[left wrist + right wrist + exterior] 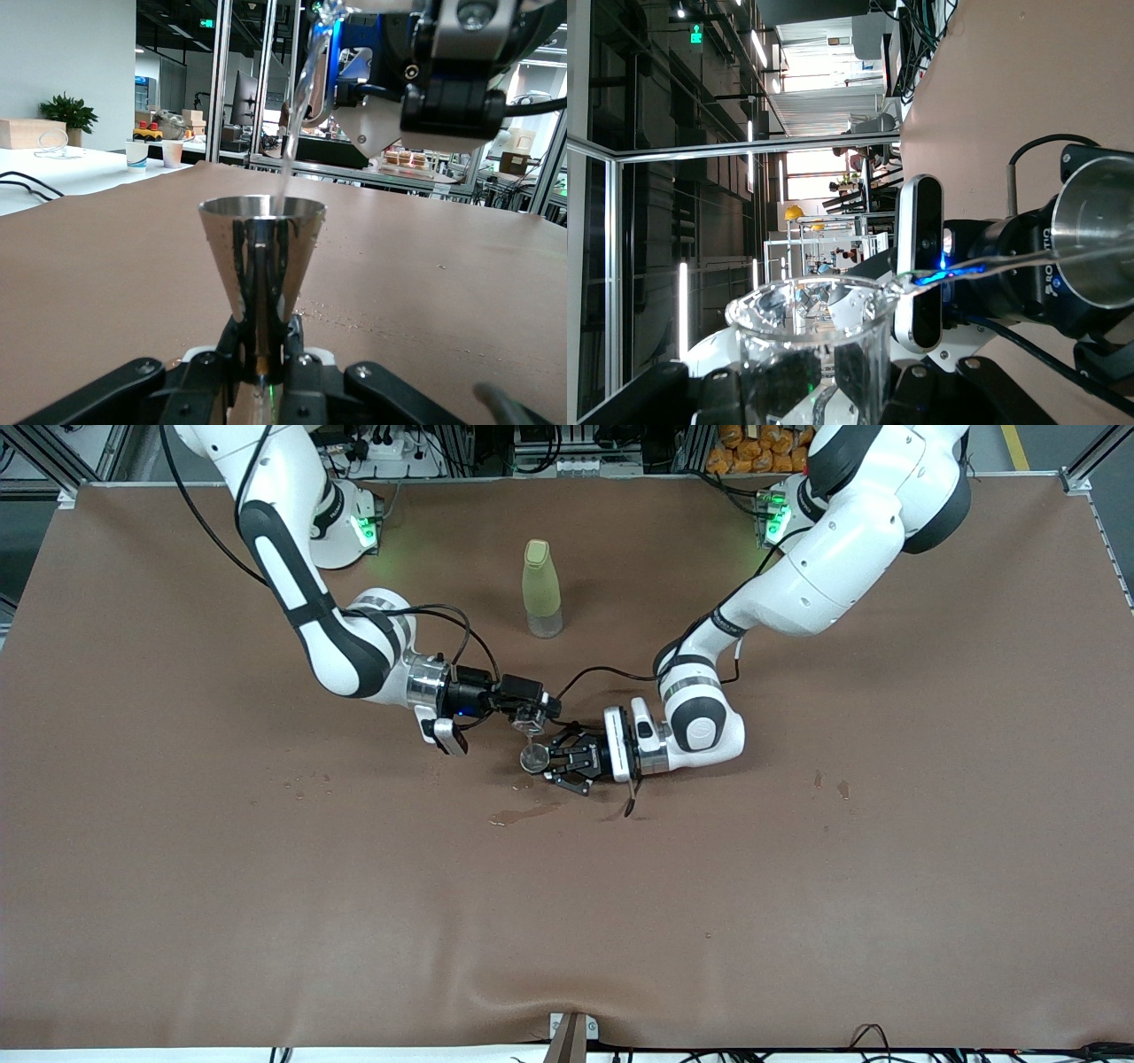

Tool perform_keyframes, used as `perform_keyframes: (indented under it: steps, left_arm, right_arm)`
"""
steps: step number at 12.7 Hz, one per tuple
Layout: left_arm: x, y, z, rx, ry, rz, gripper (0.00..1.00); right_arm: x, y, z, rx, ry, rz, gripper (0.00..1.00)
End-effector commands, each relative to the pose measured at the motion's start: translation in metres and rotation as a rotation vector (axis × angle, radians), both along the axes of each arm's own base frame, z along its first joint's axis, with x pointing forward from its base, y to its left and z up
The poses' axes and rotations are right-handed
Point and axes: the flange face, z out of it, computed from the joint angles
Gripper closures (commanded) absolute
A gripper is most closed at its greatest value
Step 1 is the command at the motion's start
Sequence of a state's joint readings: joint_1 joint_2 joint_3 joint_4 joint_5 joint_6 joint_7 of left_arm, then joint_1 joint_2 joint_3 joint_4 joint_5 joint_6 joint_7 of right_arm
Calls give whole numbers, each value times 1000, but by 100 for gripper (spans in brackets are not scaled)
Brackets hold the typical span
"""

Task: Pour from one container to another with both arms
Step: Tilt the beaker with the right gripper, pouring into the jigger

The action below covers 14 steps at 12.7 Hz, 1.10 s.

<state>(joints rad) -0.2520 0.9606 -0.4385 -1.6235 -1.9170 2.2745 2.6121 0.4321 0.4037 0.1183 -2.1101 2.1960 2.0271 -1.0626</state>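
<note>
The pour is under way: a clear glass beaker (811, 341), clamped tilted in the right gripper (529, 713), is held above a conical steel jigger (261, 257) gripped upright at mid-table by the left gripper (567, 766). A thin stream (297, 115) is seen falling in. Next, the tilt likely needs levelling

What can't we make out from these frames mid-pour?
- Fill level in the steel jigger: left wrist view looks side-on; front view too small.
- Liquid left in the clear glass: cut off by the right wrist view's edge.
</note>
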Motion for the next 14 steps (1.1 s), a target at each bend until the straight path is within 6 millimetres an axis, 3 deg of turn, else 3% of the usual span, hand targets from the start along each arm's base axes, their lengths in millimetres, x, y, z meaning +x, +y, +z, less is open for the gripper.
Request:
perform_keyframes:
  steps: [1,10,12,14]
  left_arm:
    - [-5,2,11,-10,-25,0,100]
    - [-9,-2,13,-17,-22,-7,100]
    - [-11,-1,11,-14,-19,-7,100]
    - [-12,1,9,-11,-26,-7,100]
  right_arm:
    - [-3,-2,10,24,46,-18,100]
    - [1,-1,14,86,217,-42,100]
    - [2,-2,15,80,191,-42,100]
    - [6,-3,22,43,20,-35,100]
